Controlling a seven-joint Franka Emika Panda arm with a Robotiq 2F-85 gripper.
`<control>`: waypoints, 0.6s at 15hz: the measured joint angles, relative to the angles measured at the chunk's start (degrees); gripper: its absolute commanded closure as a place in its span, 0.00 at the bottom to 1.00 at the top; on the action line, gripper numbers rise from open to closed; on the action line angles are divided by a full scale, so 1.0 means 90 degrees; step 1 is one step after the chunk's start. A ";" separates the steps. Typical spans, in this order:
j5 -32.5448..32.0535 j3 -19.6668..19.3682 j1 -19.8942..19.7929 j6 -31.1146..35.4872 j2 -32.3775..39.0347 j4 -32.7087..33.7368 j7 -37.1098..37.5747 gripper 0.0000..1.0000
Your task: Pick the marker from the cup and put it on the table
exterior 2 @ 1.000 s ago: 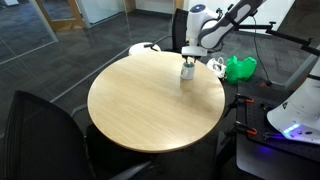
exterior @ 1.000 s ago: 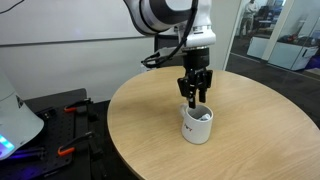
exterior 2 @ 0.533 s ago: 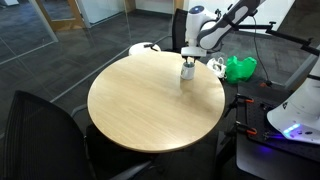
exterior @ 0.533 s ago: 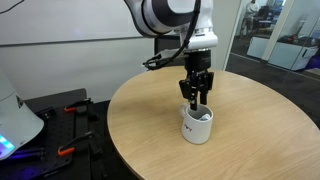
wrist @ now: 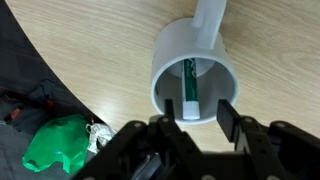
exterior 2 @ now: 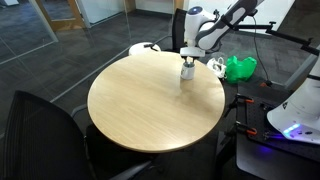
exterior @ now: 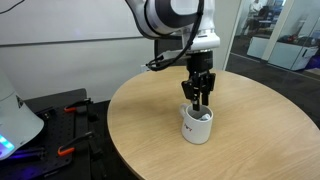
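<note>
Nearest in the wrist view: hand [wrist: 200,118], released, fingers spread with a clear gap, gripping nothing. Just beyond, straight below: marker [wrist: 188,78] inside the cup [wrist: 162,70], leaning on the wall nearest the hand, pale upper end at the gap between the fingers, green body sloping down toward the bottom. Long axis near upright, tilted a little, so roughly in line with the hand's line of descent. Impossible to tell from here whether low enough yet to close on that upper end. Handle [wrist: 208,15] on the far side, well clear of the fingers. Around the cup, bare worktop [wrist: 90,50]. Judged next: sink a touch, centre the gap on the tip, clench, then lift along the axis so as not to drag the cup. In an exterior view, fingertips at the rim, cup near the worktop's edge. Farthest, off the worktop: green bag [exterior 2: 238,68].
</note>
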 measured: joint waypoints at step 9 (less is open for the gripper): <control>0.0001 -0.0041 0.0066 0.0000 0.0164 0.0157 0.0000 0.54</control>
